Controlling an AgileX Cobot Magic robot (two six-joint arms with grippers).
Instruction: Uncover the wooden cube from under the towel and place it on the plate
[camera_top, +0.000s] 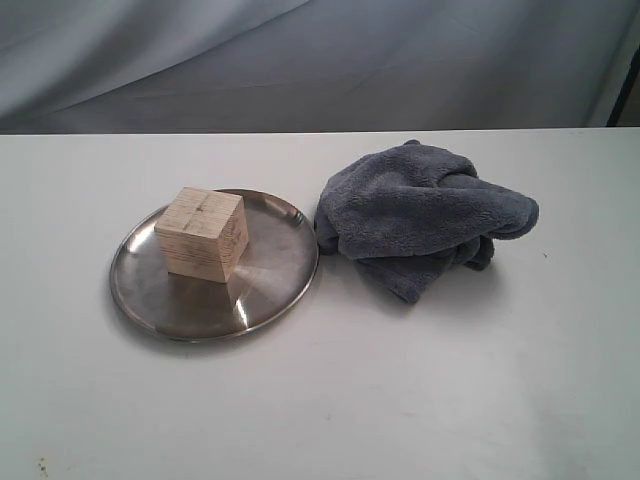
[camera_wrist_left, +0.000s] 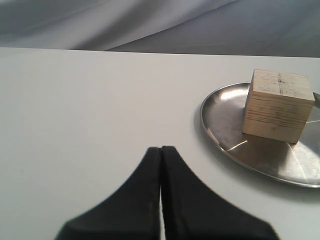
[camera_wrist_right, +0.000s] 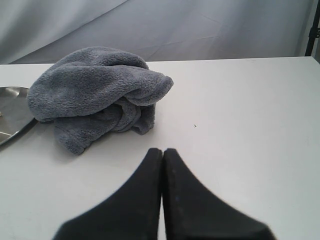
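Observation:
The pale wooden cube (camera_top: 202, 233) stands on the shiny steel plate (camera_top: 270, 285), left of centre on the white table; the same cube (camera_wrist_left: 278, 105) and plate (camera_wrist_left: 225, 120) show in the left wrist view. Right of the plate lies the blue-grey towel (camera_top: 420, 213), bunched in a heap that touches the plate's rim, also seen as the towel (camera_wrist_right: 95, 95) in the right wrist view. My left gripper (camera_wrist_left: 161, 148) is shut and empty, well short of the plate. My right gripper (camera_wrist_right: 162, 150) is shut and empty, short of the towel. Neither gripper shows in the exterior view.
A grey cloth backdrop (camera_top: 300, 60) hangs behind the table's far edge. A dark stand (camera_top: 626, 90) rises at the far right. Bare white tabletop (camera_top: 330, 410) lies in front of the plate and towel.

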